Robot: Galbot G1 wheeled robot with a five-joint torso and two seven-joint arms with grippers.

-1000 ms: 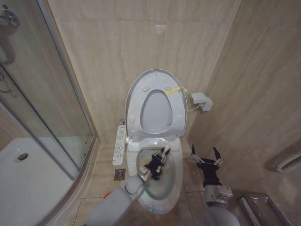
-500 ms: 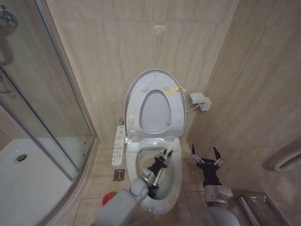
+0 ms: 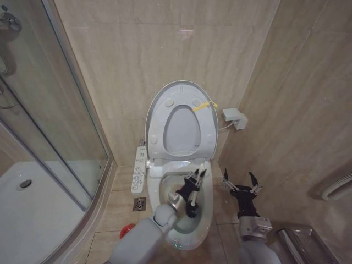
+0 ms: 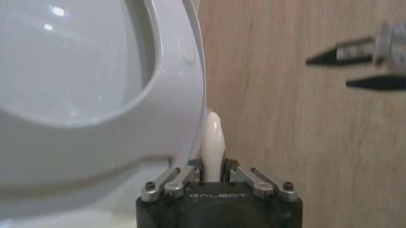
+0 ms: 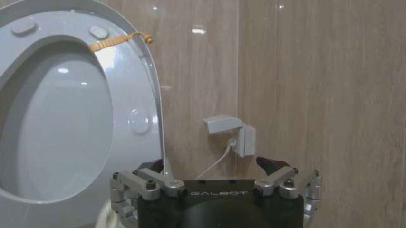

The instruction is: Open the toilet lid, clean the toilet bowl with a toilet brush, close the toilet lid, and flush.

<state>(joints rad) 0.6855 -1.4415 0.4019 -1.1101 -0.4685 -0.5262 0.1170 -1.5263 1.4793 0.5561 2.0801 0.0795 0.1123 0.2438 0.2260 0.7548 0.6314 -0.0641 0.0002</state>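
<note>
While toilet lid [image 3: 181, 121] stood raised against wall, head view showed left gripper [image 3: 196, 177] over toilet bowl [image 3: 204, 212], right gripper [image 3: 240, 181] spread wide beside bowl. Left wrist view: left gripper clamped toilet brush [image 4: 212, 145] handle. Right wrist view: lid upright.

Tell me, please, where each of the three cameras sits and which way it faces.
Head view: on the robot's head, looking down at the toilet bowl with the toilet lid raised; both arms show, the left gripper over the bowl, the right gripper open beside it.
Left wrist view: behind the left gripper, shut on the toilet brush, facing lid and wall.
Right wrist view: behind the right gripper, facing the wall socket box.
Shared: the lid's yellow strap.
</note>
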